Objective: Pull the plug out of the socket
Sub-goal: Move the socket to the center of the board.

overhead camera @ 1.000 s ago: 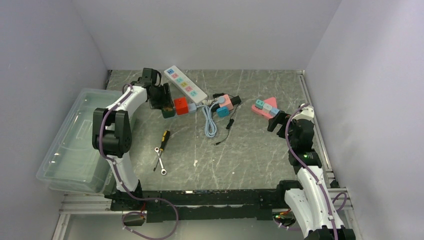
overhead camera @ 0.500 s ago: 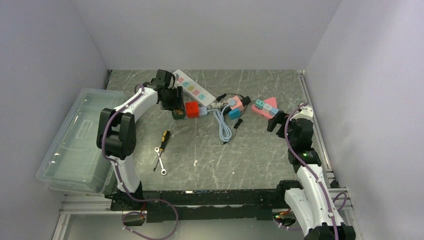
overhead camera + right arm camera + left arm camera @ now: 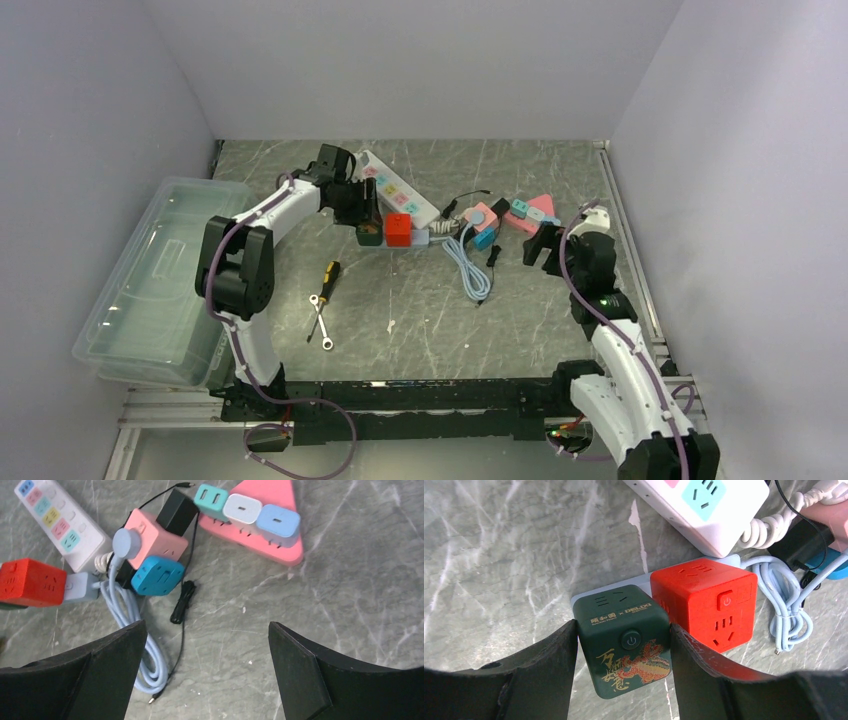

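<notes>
Left wrist, left jaws pinching green cube plug, button facing camera, right jaws spread

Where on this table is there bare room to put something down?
Bare tabletop lies near the front edge, between the wrench and the right arm, short of the blue cable; also along the far edge behind the white power strip. The middle band, green cube to pink triangle, is crowded.
</notes>
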Robot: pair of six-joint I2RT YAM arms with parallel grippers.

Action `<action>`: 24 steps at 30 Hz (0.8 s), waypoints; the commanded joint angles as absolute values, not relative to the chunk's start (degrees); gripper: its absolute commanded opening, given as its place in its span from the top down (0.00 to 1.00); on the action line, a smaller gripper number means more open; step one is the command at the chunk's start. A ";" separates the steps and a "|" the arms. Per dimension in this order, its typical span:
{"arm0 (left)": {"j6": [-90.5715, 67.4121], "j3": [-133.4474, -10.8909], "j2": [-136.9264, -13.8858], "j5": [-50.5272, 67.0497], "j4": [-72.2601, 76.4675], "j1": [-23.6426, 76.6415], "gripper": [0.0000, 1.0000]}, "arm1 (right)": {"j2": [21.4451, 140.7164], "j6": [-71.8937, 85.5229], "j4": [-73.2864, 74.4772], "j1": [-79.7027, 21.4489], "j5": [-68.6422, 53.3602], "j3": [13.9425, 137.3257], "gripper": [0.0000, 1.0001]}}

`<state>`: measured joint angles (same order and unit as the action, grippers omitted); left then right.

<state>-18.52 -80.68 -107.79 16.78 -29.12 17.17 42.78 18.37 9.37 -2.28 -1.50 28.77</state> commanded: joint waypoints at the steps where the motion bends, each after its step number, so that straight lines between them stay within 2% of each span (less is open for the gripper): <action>1: -21.71 -78.88 -107.98 32.07 -35.49 22.41 0.50 | 44.80 17.36 9.27 -9.00 2.98 33.84 0.05; 5: -20.40 -80.03 -108.30 29.88 -37.19 22.68 0.43 | 49.22 20.09 11.95 -22.55 14.17 38.56 0.05; 9: -19.43 -80.67 -105.95 24.13 -38.64 22.61 0.25 | 56.08 25.63 13.27 -33.20 22.39 43.57 0.06; 12: -19.75 -79.89 -103.60 24.18 -37.19 22.59 0.16 | 63.41 28.50 13.35 -40.15 27.64 48.03 0.07; 17: -19.04 -80.03 -100.83 22.00 -37.31 22.14 0.11 | 75.48 32.14 14.36 -49.93 35.98 56.21 0.08; 24: -20.07 -78.33 -98.01 22.89 -36.82 19.46 0.11 | 88.09 33.20 11.52 -54.86 36.83 64.93 0.08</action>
